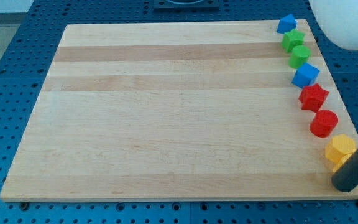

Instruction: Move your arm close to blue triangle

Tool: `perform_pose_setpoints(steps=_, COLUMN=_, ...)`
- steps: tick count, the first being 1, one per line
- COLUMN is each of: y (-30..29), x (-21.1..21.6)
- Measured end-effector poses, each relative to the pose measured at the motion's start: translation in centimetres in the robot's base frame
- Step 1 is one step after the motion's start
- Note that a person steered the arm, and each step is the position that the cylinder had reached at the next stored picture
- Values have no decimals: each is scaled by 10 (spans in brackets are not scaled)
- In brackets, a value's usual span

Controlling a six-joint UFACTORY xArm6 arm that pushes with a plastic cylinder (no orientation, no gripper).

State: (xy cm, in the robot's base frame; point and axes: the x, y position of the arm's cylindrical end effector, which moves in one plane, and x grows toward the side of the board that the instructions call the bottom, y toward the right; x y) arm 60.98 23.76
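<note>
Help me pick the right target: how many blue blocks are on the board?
2. One blue block sits at the top right corner; the other blue block lies lower along the right edge, between green and red blocks. None seems hidden.

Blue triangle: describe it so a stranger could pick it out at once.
Follow the wooden board's right edge up the line of blocks to its top corner. The blue triangle ends the line there, above the green blocks; the other blue block sits lower, mid-line.

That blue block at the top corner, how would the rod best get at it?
It can only push. The blue triangle sits at the board's top right edge, heading a column of blocks, so I'd bring my tip up to its bare left face.
</note>
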Motion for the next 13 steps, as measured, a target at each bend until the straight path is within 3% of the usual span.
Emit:
perform_pose_setpoints(steps=1, y=-3, x=0)
perform_pose_setpoints(steps=3, y=-90, x=-14)
perform_pose_setpoints(steps=7, y=-117, x=-251)
perform_pose_setpoints(steps=9, y=-117, x=-350)
perform_pose_setpoints(steps=11, y=-113, x=-416)
perform_pose_setpoints(steps=13, y=-89, x=-419)
